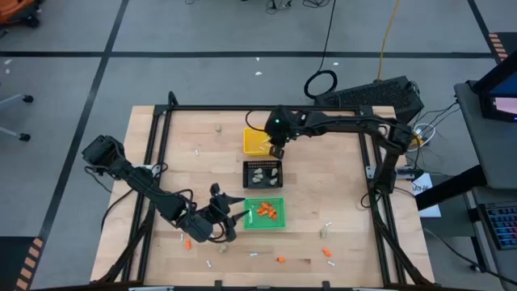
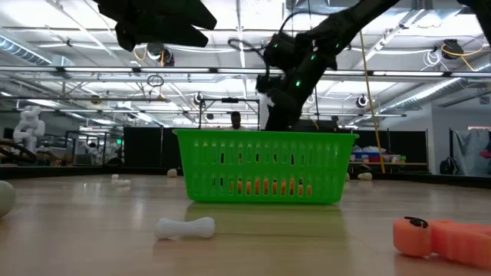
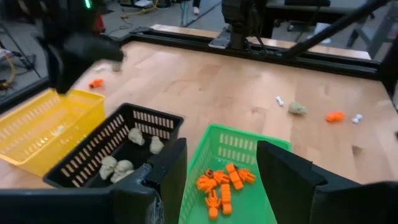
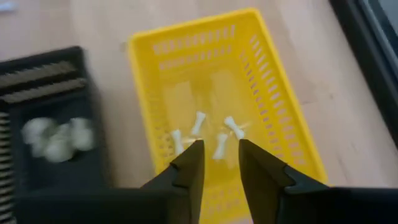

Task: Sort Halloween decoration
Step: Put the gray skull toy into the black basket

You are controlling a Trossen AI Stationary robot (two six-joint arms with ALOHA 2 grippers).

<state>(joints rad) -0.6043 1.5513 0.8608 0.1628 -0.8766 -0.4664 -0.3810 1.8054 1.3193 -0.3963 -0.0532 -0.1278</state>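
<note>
- Nearest us in the low view, a small white bone-shaped stick (image 2: 185,227) lies on the wooden table (image 2: 92,230) at lower left, and an orange piece (image 2: 441,236) with a dark stem lies at lower right.
- In the high view, at lower left, the left gripper (image 1: 229,215) hangs at the left edge of the green tray (image 1: 264,224); in its wrist view we see its fingers (image 3: 168,168) spread apart with nothing between them.
- That green tray holds a cluster of orange bits (image 1: 268,211), bright and knobbly, lying in a loose heap.
- Just above it in the middle of the frame, the black tray (image 1: 263,175) holds pale beige-grey lumps (image 3: 118,168) that we read as little skulls.
- Above that again, the yellow tray (image 1: 253,142) holds thin white sticks (image 4: 200,123) with knobbed ends, like tiny bones.
- The right gripper (image 1: 277,150) hangs over the yellow tray's right side; in its wrist view its fingers (image 4: 189,163) stand slightly apart and empty, the white sticks lying below them.
- Loose pieces are scattered over the table: a beige lump (image 1: 217,128) at upper left, orange bits (image 1: 280,259) and white sticks (image 1: 253,255) along the lower edge, more (image 1: 326,251) at lower right.
</note>
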